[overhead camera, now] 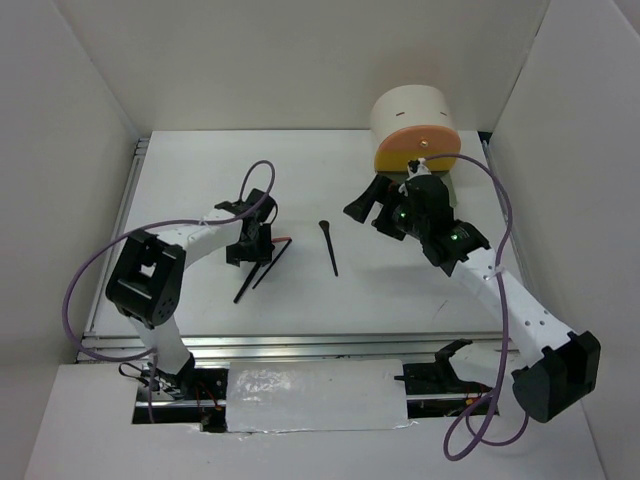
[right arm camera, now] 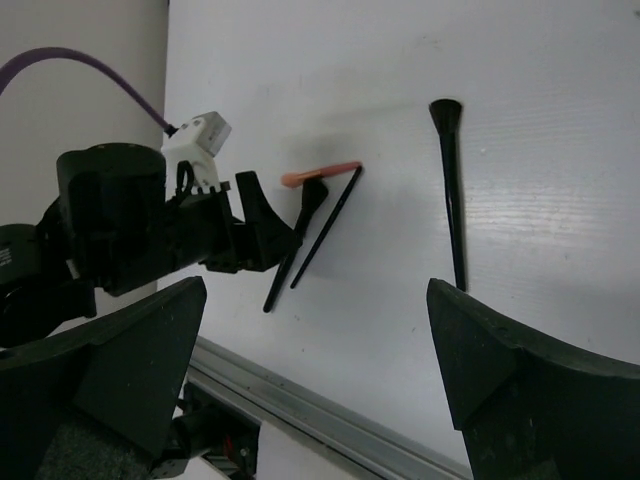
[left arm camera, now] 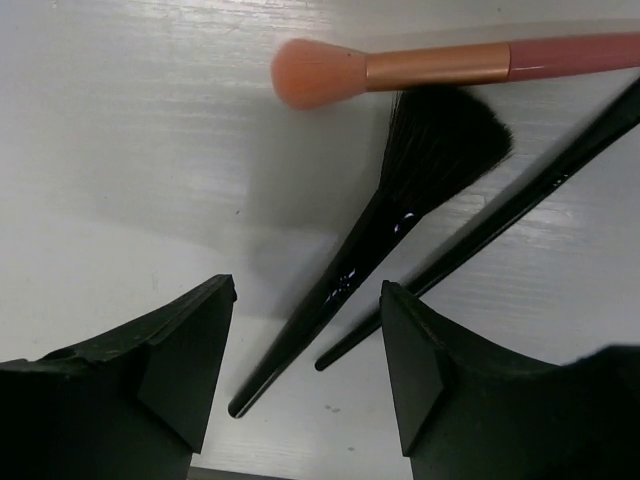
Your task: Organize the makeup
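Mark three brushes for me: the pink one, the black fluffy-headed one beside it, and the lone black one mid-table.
pink brush (left arm camera: 450, 64): left wrist view, on its gold ferrule.
black fluffy-headed brush (left arm camera: 390, 220): left wrist view, on the neck below its bristles.
lone black brush (overhead camera: 330, 250): top view, mid-handle.

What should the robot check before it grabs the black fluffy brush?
1. Left gripper open: ok.
2. Black fluffy brush handle between its jaws: ok.
3. Thin black stick outside the jaws: not ok, its end lies between them too.
4. Pink brush out of the way: ok.
5. Right gripper open, away from these brushes: ok.
6. Low enough to grip: cannot tell.
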You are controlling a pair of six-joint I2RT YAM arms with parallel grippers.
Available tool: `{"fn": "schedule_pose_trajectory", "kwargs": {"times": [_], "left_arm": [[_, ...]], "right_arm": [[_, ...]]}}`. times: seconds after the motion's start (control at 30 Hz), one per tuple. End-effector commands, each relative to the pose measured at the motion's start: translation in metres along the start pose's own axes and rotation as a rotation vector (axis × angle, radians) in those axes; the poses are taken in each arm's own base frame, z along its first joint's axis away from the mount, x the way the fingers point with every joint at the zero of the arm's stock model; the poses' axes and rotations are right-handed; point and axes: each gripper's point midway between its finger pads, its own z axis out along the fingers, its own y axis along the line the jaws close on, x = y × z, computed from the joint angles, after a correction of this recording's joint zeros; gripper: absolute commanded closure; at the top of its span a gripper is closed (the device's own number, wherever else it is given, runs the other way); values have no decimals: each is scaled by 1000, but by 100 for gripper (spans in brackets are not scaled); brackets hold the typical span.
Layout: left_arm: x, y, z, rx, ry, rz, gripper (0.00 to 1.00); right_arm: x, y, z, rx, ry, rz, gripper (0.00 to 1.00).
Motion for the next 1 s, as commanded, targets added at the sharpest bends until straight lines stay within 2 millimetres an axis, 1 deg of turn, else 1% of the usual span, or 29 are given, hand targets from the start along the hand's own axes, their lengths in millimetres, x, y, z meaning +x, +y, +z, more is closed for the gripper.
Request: {"fn": "schedule_pose_trajectory", "kwargs": {"times": [0.0, 0.07, 0.1, 0.13, 0.17, 0.23, 0.3, 0.37, 0.43, 0.47, 0.5, 0.57, 0.6, 0.63, 0.67, 0.7, 0.73, 0.77, 0.8, 0.83, 0.87, 0.9, 0.93, 0.97], "left_arm": [[-4, -7, 12, 52, 1, 34, 28], [-3, -3, 23, 39, 29, 17, 34], [-3, -1, 27, 29, 34, 5, 35], [-1, 4, 33, 6, 45, -1, 36], [0, 10, 36, -10, 55, -18, 42], [-1, 14, 39, -13, 59, -39, 52], [-1, 17, 38, -22, 53, -50, 64], [-2, 17, 35, -24, 44, -54, 75], [-5, 17, 28, -13, 29, -67, 79], [-5, 15, 25, -1, 29, -72, 83], [-6, 15, 20, 5, 28, -77, 84], [-14, 10, 5, 44, 3, -82, 88], [-14, 11, -1, 45, 5, -85, 90], [-19, 9, -11, 62, -13, -88, 94], [-29, 6, -22, 81, -35, -98, 99], [-31, 7, -37, 91, -44, -105, 100], [-36, 4, -48, 106, -64, -108, 100], [-47, 0, -62, 132, -98, -115, 100], [-51, -1, -79, 154, -125, -119, 100], [-57, -4, -90, 178, -147, -124, 100], [-68, -10, -105, 217, -179, -128, 100], [-70, -19, -121, 292, -188, -124, 100], [-75, -29, -134, 354, -211, -120, 100], [-81, -38, -151, 429, -244, -121, 100]], "right_arm": [[-8, 7, -21, 23, -17, 3, 0], [-13, 3, -32, 60, -34, -8, 0], [-19, 8, -40, 53, -58, -10, 0], [-23, 7, -45, 65, -76, -9, 0], [-26, 10, -51, 64, -82, -7, 0], [-35, 12, -65, 75, -128, 5, 0], [-41, 14, -79, 80, -162, 25, 0], [-46, 12, -87, 97, -198, 39, 0], [-49, 13, -96, 86, -226, 48, 0], [-49, 12, -96, 84, -230, 46, 0], [-49, 13, -96, 79, -233, 45, 0], [-49, 15, -90, 61, -228, 6, 0], [-45, 16, -80, 47, -200, -9, 0], [-42, 18, -75, 30, -179, -34, 0], [-42, 25, -69, -6, -172, -50, 0], [-31, 33, -58, -55, -104, -79, 0], [-30, 40, -52, -100, -95, -91, 0], [-26, 44, -45, -129, -72, -96, 0], [-20, 51, -44, -181, -45, -102, 0], [-17, 54, -42, -211, -39, -107, 0], [-16, 58, -39, -258, -52, -115, 0], [-13, 62, -37, -301, -48, -129, 0], [-3, 71, -39, -376, -3, -142, 0], [3, 76, -33, -432, 9, -156, 0]]}}
